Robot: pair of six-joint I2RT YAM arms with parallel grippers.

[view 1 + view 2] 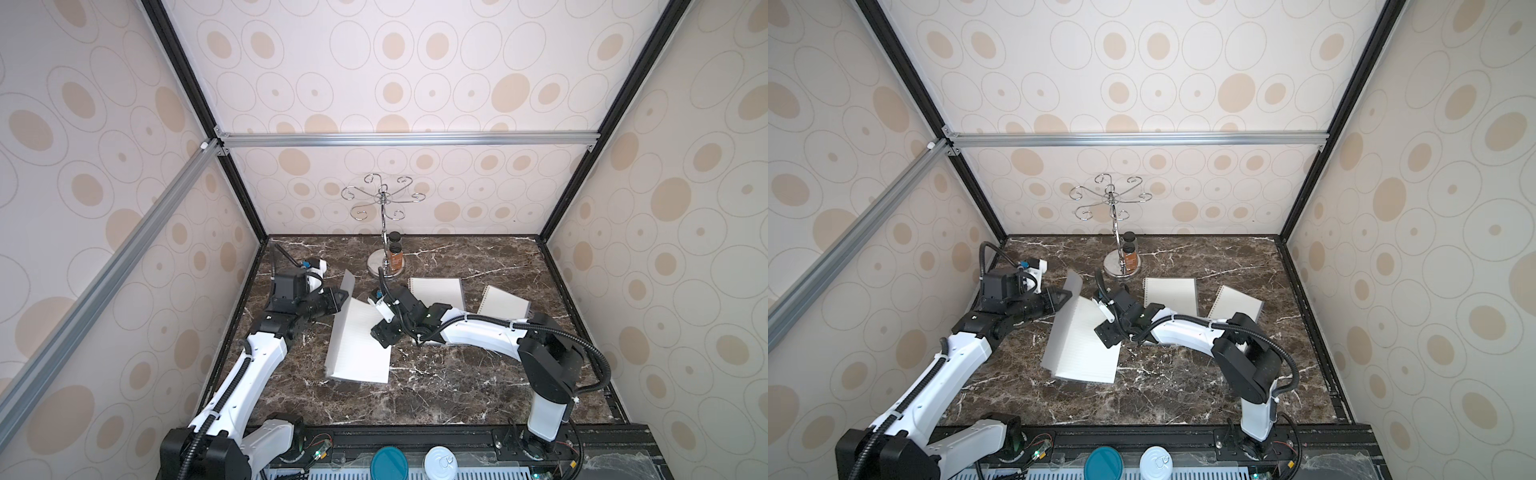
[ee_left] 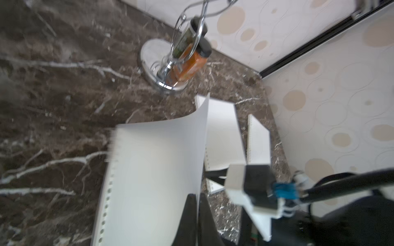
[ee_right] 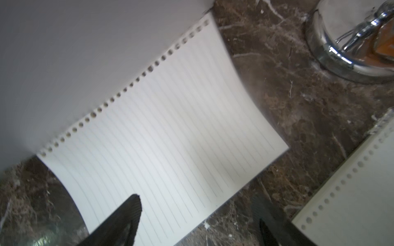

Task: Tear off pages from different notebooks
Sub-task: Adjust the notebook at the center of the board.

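Closest to the lens, a teal lid (image 1: 390, 464) and a white-topped can (image 1: 440, 462) are seen at the front rail, before the marble bench (image 1: 457, 386). A large notebook (image 1: 363, 349) is laid left of the bench's centre, lined sheet facing up. A lifted page (image 2: 153, 170) is pinched by one edge between the left fingers (image 2: 187, 221), which are pressed together on it; it is curled up from the punched-hole side of the large notebook, and whether it is attached there cannot be told. The right fingers (image 3: 128, 215) are spread wide over the right edge of that lined sheet, with nothing gripped. A middle notebook (image 1: 437, 293) and a tilted notebook (image 1: 505, 303) are laid flat farther back to the right, apart from each other. A chrome hook stand (image 1: 375, 262) is placed at the back, with an orange jar (image 1: 395, 259) on its base
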